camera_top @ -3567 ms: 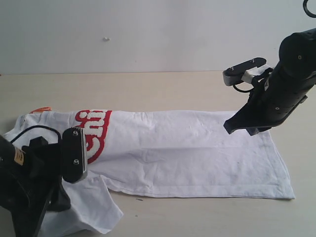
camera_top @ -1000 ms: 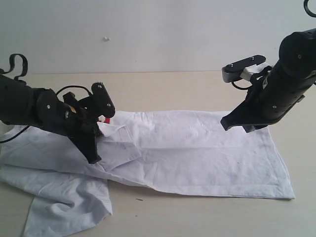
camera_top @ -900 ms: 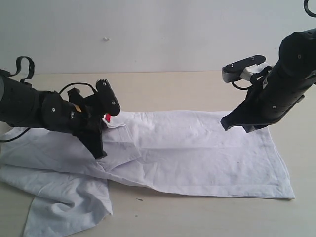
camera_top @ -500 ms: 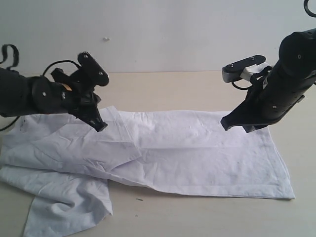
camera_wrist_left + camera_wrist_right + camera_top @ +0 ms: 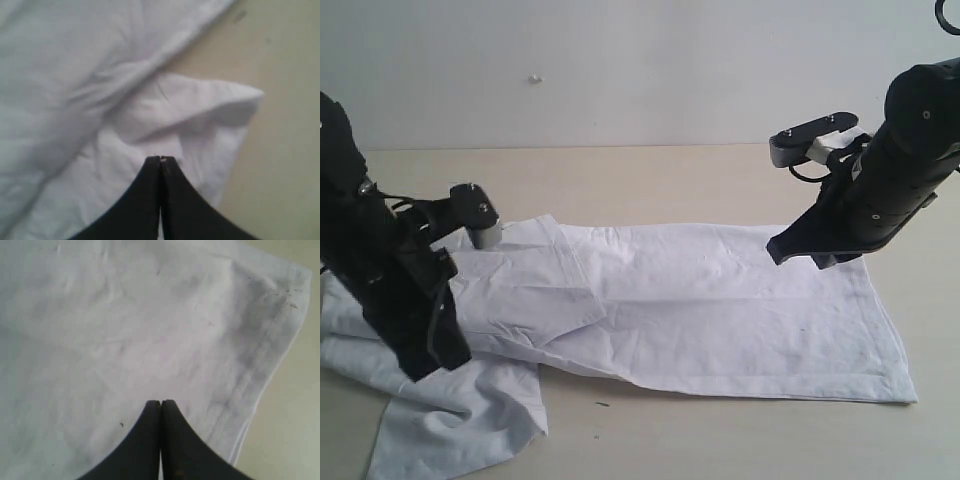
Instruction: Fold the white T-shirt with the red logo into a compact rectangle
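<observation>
Centrally, the white T-shirt lies on the beige table, stretched across the exterior view with its stitched hem at the right end. At the left end a broad flap of the cloth is laid over the body of the shirt, its slanted edge ending in a crease near the middle. Below that flap, a rumpled sleeve spills toward the front edge of the table, one corner curled up. The left gripper points down over this crumpled sleeve at the left of the scene; its two black jaws are pressed together with no cloth between them, and whether the tips touch the fabric cannot be told. The right gripper hangs on the right above the far part of the shirt, close to the hemmed corner; its jaws likewise meet tip to tip and pinch nothing. Both arms are black, the left one crossing over the folded end, the right one slanting in from the upper right. A plain pale wall closes the scene behind the table.
</observation>
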Robot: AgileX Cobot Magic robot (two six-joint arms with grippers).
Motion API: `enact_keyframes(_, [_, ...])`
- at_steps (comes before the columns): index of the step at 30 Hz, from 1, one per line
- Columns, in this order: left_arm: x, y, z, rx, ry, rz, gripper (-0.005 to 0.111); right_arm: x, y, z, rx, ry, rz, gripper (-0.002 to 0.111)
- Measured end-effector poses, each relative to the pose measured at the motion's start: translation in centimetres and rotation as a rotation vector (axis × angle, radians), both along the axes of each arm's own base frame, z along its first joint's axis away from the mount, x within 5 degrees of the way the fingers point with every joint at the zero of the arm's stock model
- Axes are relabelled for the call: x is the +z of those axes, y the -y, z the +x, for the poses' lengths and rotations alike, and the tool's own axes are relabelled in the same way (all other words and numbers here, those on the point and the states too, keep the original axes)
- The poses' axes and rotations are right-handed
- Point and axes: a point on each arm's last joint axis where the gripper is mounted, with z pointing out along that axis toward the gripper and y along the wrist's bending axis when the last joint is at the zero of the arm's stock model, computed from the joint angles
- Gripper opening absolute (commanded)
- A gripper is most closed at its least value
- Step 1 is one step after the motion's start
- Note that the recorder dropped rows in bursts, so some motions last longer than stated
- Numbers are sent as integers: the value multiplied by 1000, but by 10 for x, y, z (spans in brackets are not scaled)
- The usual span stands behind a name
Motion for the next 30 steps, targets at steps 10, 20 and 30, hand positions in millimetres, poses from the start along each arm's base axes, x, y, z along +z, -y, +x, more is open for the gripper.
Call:
enact_keyframes(10, [-15,-25,-57,3,-54,73,36,0,-2,-1,-28,-15,38,0])
enact_keyframes(20, [-38,-29,-82,-75,246,70,37,-1,-3,-2,-31,-21,40,0])
enact_keyframes(30, [-42,-17,-84,-139,310,63,64,-1,-3,-2,-31,-24,40,0])
